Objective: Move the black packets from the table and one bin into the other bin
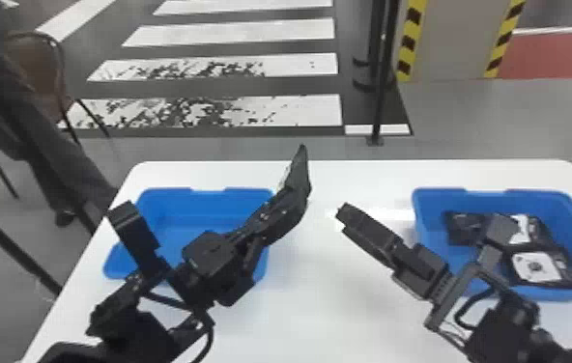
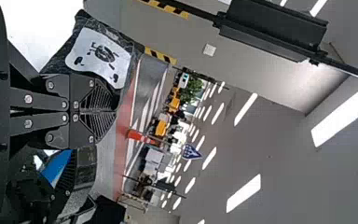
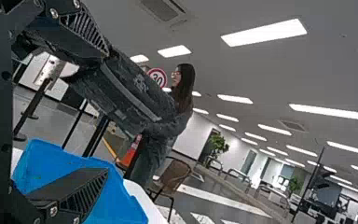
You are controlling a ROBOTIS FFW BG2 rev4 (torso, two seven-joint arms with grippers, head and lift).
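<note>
At my near edge, both black arms reach over the white table (image 1: 343,309). I find the right gripper (image 1: 342,216) at 1 o'clock, its fingers spread wide in the right wrist view with nothing clasped between them. The left gripper (image 1: 299,189) stands at 12 o'clock, above the table between the bins; its fingers are closed together, pinching a black packet (image 1: 301,161) that sticks out beyond them. The left wrist view shows a pale panel on the packet's face. In the right wrist view this packet passes close by one right finger; I cannot tell whether they touch. At 2 o'clock sits the right-hand blue bin (image 1: 430,207), holding several black packets (image 1: 536,266), some with white faces, lying overlapped on its floor. At 11 o'clock sits the left-hand blue bin (image 1: 203,195), partly behind the left arm. Beyond the table's far edge, I note a chair (image 1: 34,72) at 10 o'clock, white floor stripes (image 1: 232,31) toward 12, and a dark post (image 1: 380,96) and a grey panel (image 1: 456,38) with yellow-and-black edging toward 1.
</note>
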